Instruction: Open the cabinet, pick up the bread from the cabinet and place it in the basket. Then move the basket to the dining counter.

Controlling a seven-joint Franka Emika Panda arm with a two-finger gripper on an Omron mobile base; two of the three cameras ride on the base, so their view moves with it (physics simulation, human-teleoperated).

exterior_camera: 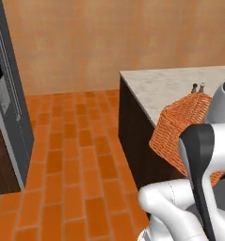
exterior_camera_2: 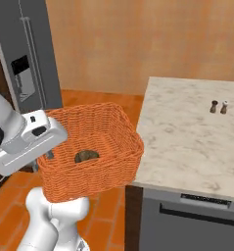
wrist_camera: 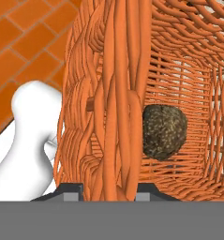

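- So the basket (exterior_camera_2: 96, 147) is being carried at this point, held up in the air just beside the corner of the dining counter (exterior_camera_2: 187, 142), not set down on it yet.
- The bread (exterior_camera_2: 86, 156) is seen lying on the basket's floor, so the loading part looks done and the last step, the move to the tabletop, is judged to be in hand.
- The hand (wrist_camera: 108, 192) is pinched on the basket's near wall: in the hand view the woven rim is clamped between the two finger tips.
- For the next move, the basket probably needs to be lifted clear of the stone edge, carried over the tabletop and lowered flat, well short of the two little shakers (exterior_camera_2: 219, 107) near the far side.
- A tilt is to be avoided, or the bread could roll out.
- No brand, label or readable writing can be made out anywhere.
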